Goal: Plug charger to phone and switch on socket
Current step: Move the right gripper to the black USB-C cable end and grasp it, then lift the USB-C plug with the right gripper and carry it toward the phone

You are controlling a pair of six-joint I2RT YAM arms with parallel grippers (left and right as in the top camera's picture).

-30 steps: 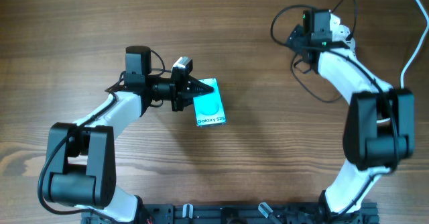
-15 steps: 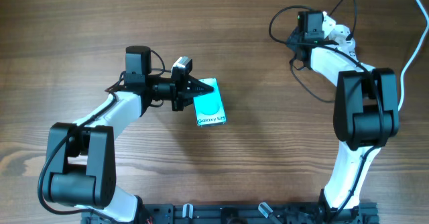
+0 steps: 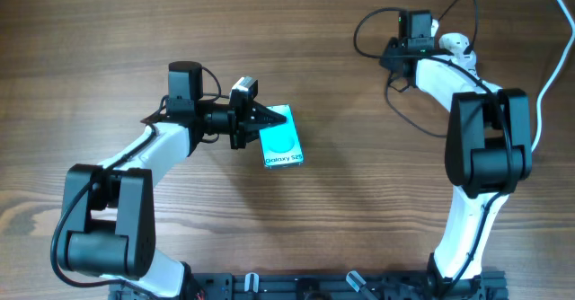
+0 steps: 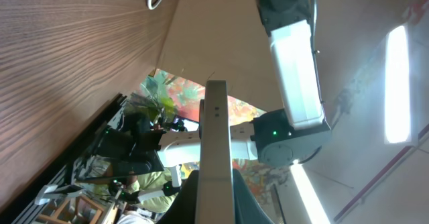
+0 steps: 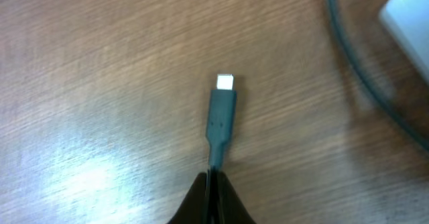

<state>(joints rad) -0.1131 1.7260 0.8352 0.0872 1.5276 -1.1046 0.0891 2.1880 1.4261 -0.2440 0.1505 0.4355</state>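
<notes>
Plug-in step in hand. My right gripper (image 5: 212, 187) is clenched on the charger (image 5: 221, 113) just behind its tip, beside the socket (image 3: 452, 41). My left gripper (image 3: 254, 119) grasps the phone (image 3: 282, 140), well apart from it. Next I must carry the tip across and align it. Since a second ago the right gripper has shifted leftward; the phone hasn't moved.
</notes>
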